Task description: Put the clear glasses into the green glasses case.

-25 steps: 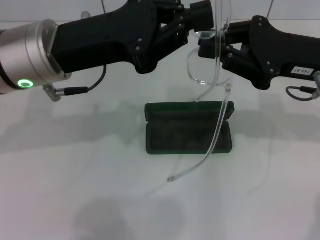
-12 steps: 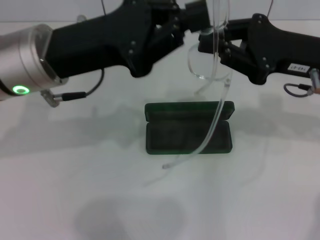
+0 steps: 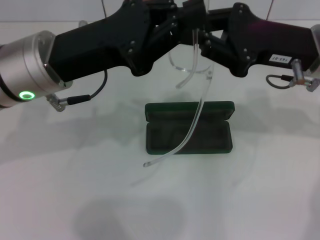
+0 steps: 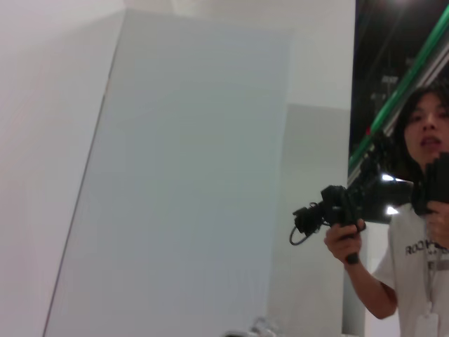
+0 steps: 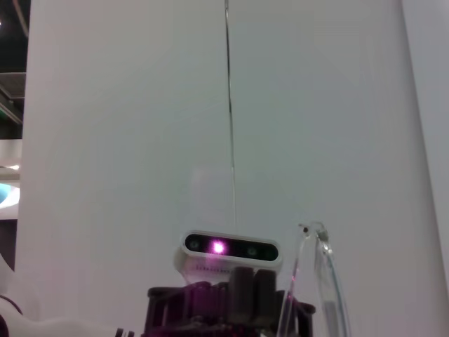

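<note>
Head view has both grippers meeting at the upper middle of the frame, high over the table. The left gripper [image 3: 192, 20] comes in from the upper left on its black arm, and the right gripper [image 3: 212, 37] comes in from the upper right; their tips nearly touch around the front of the clear glasses [image 3: 195, 55]. The right set of fingers is clamped on the frame, but I cannot tell from these pictures whether the left set is clamped on it too or merely beside it, since the black housings hide the contact. The glasses hang in the air there, held by at least the right gripper.

From that spot 1 long clear arm of the glasses sweeps down and toward the lower left, crossing in front of the green glasses case [image 3: 189, 127] and ending at a free tip just below the case's near-left corner. The case lies open and flat on the white table [image 3: 75, 200] at the middle of the frame, its dark lining showing and nothing inside it.

Progress, as I judge it: the glasses are lifted and the case is ready, but the arm is unfolded, and folding, lowering and release remain.

Right wrist view shows a clear arm [image 5: 319, 281] standing upright.
</note>
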Controlling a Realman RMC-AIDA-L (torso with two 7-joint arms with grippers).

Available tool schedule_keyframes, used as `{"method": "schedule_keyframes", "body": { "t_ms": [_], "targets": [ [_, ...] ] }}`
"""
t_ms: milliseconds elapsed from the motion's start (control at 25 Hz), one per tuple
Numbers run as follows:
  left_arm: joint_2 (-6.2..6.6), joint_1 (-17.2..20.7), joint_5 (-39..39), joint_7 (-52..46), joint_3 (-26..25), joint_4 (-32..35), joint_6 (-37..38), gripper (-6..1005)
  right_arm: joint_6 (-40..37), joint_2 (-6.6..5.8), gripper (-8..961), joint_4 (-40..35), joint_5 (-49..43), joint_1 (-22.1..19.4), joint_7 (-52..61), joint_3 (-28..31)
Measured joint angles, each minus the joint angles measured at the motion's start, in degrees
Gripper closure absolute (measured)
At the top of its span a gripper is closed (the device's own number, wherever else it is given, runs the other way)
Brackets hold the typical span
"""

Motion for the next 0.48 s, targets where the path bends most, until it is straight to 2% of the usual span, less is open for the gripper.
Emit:
{"method": "schedule_keyframes", "body": {
  "t_ms": [480],
  "targets": [
    [0.03,0.19,-2.22,1.73,0.06,-3.32,0.17,961,0.21,-0.01,837,-0.15,2.01,-0.36,-0.11,-2.03]
  ]
}}
